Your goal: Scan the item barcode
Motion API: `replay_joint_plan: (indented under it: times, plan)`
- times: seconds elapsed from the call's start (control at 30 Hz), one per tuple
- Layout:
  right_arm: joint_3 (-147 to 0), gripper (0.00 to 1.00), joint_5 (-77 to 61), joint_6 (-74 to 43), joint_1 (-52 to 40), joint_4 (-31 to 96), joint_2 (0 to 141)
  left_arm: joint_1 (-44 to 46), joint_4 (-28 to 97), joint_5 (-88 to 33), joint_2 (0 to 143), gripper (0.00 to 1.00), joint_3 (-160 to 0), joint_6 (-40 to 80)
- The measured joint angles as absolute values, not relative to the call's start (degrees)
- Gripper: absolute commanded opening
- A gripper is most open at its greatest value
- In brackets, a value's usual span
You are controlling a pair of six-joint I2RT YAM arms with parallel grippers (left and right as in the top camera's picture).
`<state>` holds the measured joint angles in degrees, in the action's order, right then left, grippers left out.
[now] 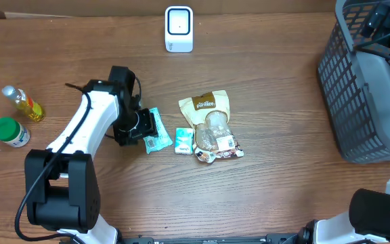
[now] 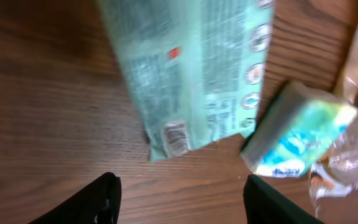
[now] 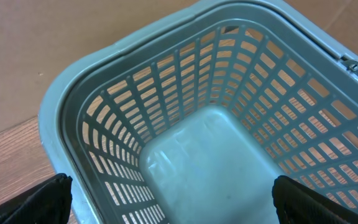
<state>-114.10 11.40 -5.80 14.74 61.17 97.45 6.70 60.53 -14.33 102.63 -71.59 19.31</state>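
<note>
Seems best to pinch the light, limp, likely slick green packet (image 2: 191, 68) by a side edge clear of its barcode (image 2: 176, 137); left gripper (image 2: 182, 186) released just left of it, right gripper (image 3: 173, 193) spread empty.

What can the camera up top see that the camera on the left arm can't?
Only the overhead view shows the white scanner, the grey basket, the yellow bottle and the green-lidded jar. Only the left wrist view shows the barcode on the teal packet and the left fingers standing apart. Both show the teal packet, the small blue-green pack and the wooden table.
</note>
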Motion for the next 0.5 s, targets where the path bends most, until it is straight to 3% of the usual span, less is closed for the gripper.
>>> replay_joint_plan:
  times: [0.13, 0.27, 0.5]
  plan:
    - [-114.1, 1.0, 11.4, -5.78, 14.74, 61.19, 97.45, 6.85, 60.2, -14.33, 102.63, 0.32, -73.8, 11.81]
    - [-114.1, 1.0, 11.4, -5.78, 14.74, 61.17, 97.45, 8.21, 55.99, -14.28, 102.63, 0.33, -73.91, 3.86]
    - [-114.1, 1.0, 11.4, -5.78, 14.74, 61.17, 97.45, 12.67, 54.94, -7.86, 102.63, 0.25, -73.93, -4.16]
